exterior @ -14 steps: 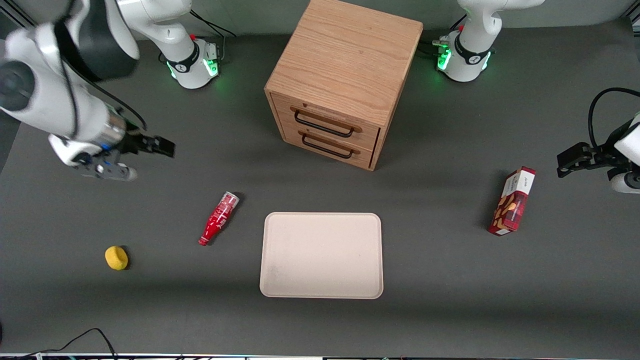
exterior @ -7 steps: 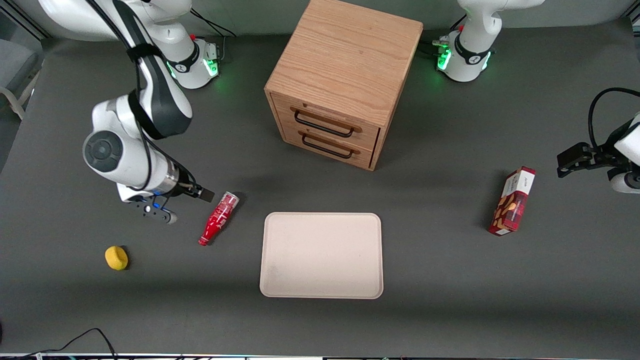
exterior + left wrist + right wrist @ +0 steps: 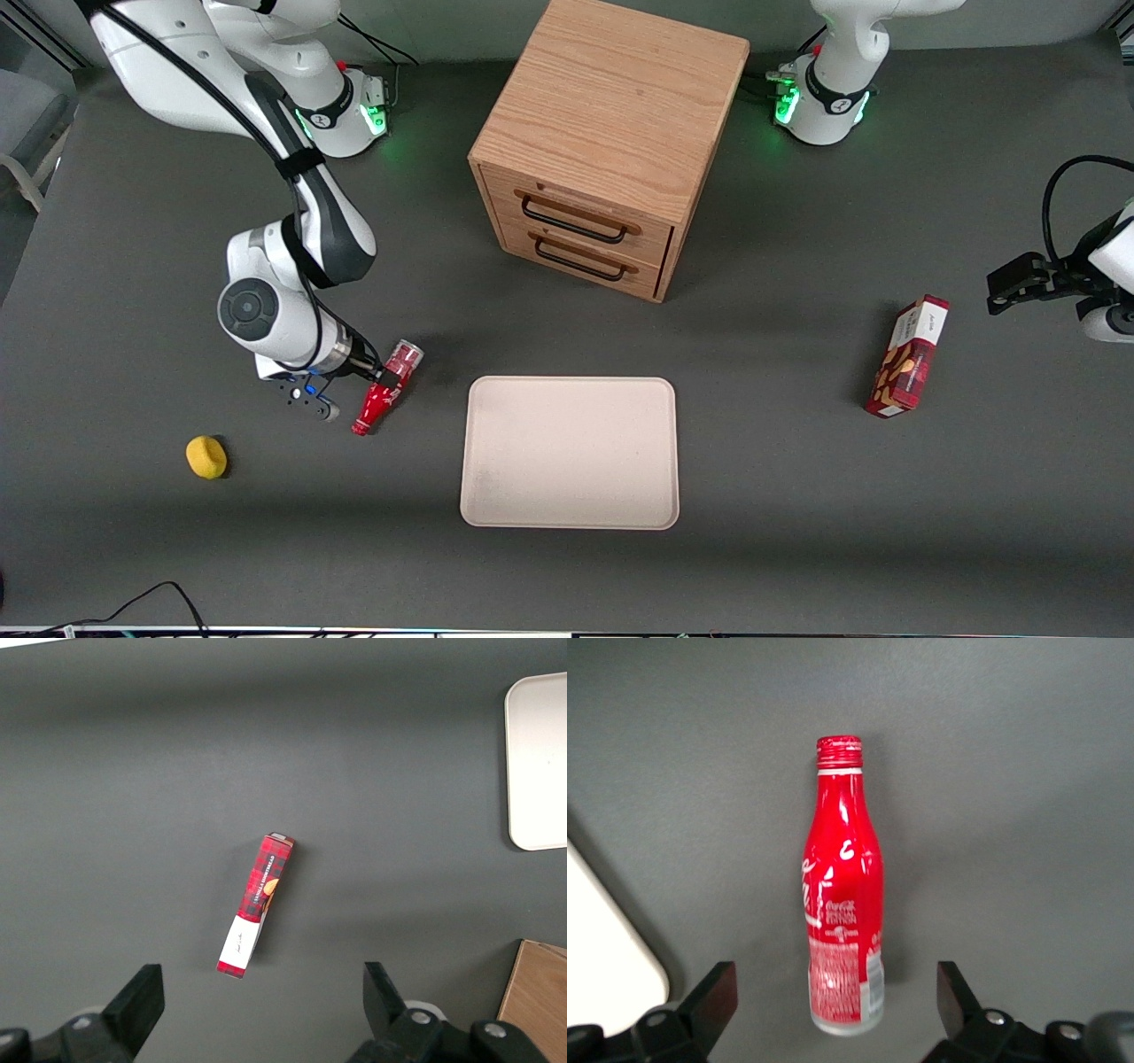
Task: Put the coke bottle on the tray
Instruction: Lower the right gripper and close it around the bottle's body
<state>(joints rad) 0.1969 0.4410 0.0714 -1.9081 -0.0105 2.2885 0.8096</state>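
Note:
The coke bottle [image 3: 405, 357] is small, red with white lettering, and lies on its side on the dark table beside the tray [image 3: 571, 454], toward the working arm's end. Its cap points nearer to the front camera. My right gripper [image 3: 381, 379] hovers over the bottle's middle and hides part of it. In the right wrist view the coke bottle [image 3: 843, 904] lies between the fingers of the open gripper [image 3: 835, 994], whose fingertips [image 3: 719, 990] stand well apart from it. A rounded corner of the pale beige tray [image 3: 607, 943] shows beside the bottle.
A wooden drawer cabinet [image 3: 602, 151] stands farther from the front camera than the tray. A yellow ball-like object [image 3: 206, 457] lies toward the working arm's end. A red snack box [image 3: 908, 357] lies toward the parked arm's end, also in the left wrist view [image 3: 257, 905].
My right arm has swung in from the table's edge and come down over the bottle. The bottle and the tray have not moved.

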